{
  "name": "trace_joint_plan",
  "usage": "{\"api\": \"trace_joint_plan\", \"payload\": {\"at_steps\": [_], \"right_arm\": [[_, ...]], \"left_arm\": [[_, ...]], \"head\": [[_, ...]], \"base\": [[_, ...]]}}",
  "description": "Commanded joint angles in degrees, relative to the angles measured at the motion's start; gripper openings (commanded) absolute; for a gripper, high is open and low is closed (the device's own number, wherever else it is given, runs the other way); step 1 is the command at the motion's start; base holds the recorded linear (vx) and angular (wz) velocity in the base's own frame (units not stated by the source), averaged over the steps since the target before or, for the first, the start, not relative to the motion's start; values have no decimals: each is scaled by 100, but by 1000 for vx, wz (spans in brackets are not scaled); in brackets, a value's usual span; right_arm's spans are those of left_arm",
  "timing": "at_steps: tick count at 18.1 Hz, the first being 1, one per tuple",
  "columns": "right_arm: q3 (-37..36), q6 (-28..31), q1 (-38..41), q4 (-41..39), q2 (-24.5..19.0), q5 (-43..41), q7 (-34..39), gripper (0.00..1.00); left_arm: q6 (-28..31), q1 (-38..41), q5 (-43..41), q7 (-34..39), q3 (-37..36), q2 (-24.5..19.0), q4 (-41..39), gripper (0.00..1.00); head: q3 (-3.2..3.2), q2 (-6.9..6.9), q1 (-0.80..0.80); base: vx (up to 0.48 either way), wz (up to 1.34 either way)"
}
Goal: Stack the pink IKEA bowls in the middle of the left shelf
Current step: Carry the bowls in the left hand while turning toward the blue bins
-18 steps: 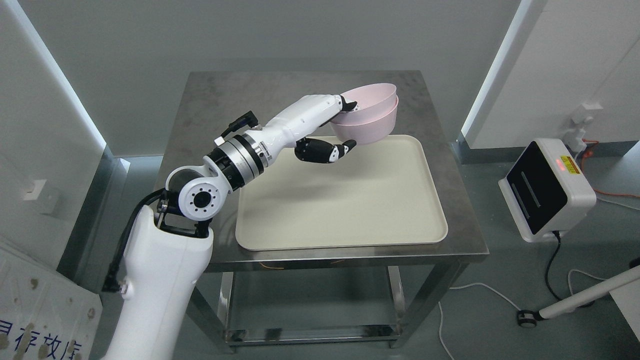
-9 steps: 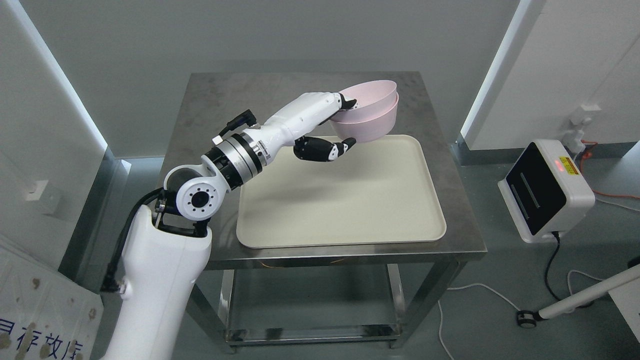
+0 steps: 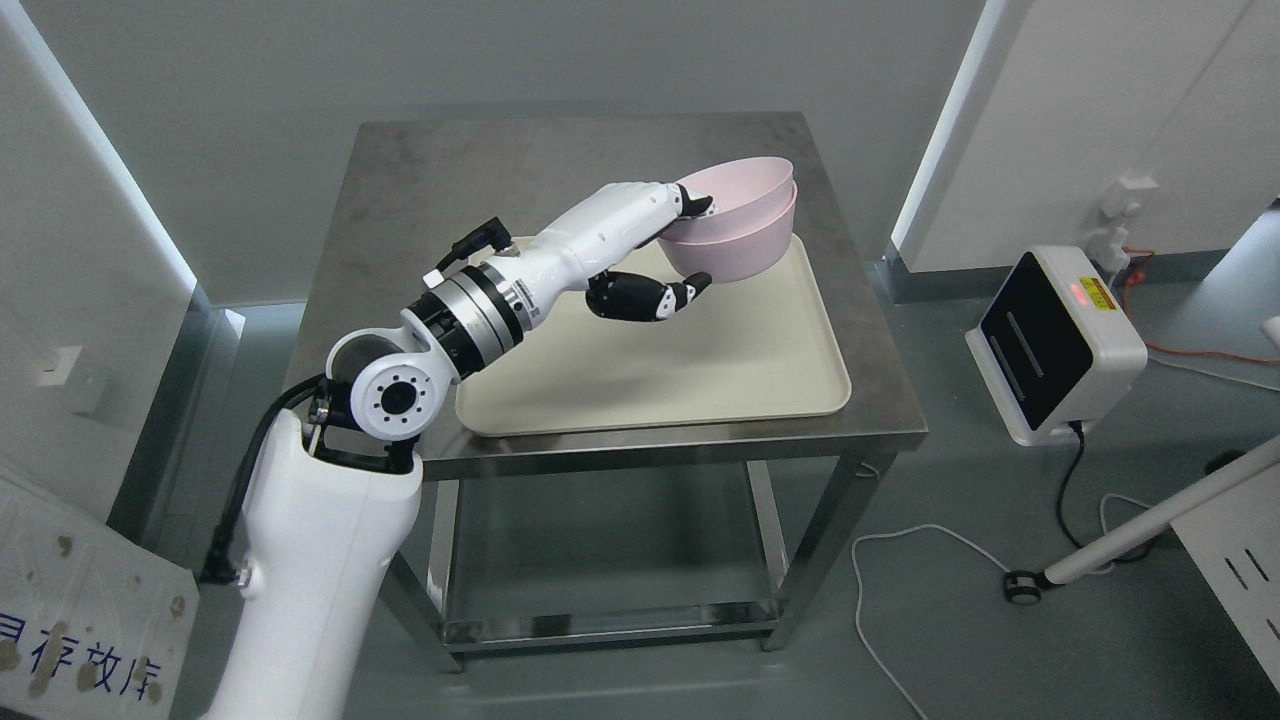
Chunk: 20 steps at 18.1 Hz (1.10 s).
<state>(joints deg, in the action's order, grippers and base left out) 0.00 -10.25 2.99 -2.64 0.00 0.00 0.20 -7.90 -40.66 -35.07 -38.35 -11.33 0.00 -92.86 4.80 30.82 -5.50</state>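
A: Left arm enters low left and reaches across the cream tray [image 3: 650,370]. Left hand [image 3: 660,250] has the pink bowls [image 3: 738,225], two of them nested. One of the fingers [image 3: 697,207] hooks over the near-left rim into the top bowl; the dark thumb lies under the lower bowl's wall. Closed grip on the pair.

B: Position of the bowls?

A: Above the tray's far right corner, on the steel worktop [image 3: 440,180]. They look lifted, tilted slightly, not resting flat. That is a judgement; the contact under the base is not visible.

B: Progress?

A: Stacking appears done, one bowl sits inside the other. Pickup done or nearly so. Remaining: carry to the left shelf, middle level, and set down.

B: Shelf in view?

A: No shelf identifiable. White panels at far left, cut off by the frame. Right arm not in view. Right of the worktop, a white box unit [image 3: 1055,345] with a red light stands on the floor, and a white bar is cropped at the lower right edge.
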Motion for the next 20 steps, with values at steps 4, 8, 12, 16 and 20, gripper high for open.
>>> {"api": "trace_joint_plan", "payload": {"at_steps": [4,8,12,16,20], "right_arm": [[-53,-38,0,0,100,44,-2,100],[-53,-38,0,0,100,44,-2,100],[-53,-38,0,0,100,44,-2,100],[-53,-47,0,0,100,44,-2,100],[-53,-38,0,0,100,44,-2,100]], "left_arm": [[-1,6,0,-6,52,-100,-13,2],[-1,6,0,-6,52,-100,-13,2],[-1,6,0,3,52,-100,-13,3],[-123,-29,9,12,43,-100,-13,3],[-151,-791,53,64,244,-100,-13,3]], "head": [[0,0,0],[0,0,0],[0,0,0],[0,0,0],[0,0,0]], "base": [[-230,-72],[-308,77],[-347,444],[-378,384],[-407,-39]]}}
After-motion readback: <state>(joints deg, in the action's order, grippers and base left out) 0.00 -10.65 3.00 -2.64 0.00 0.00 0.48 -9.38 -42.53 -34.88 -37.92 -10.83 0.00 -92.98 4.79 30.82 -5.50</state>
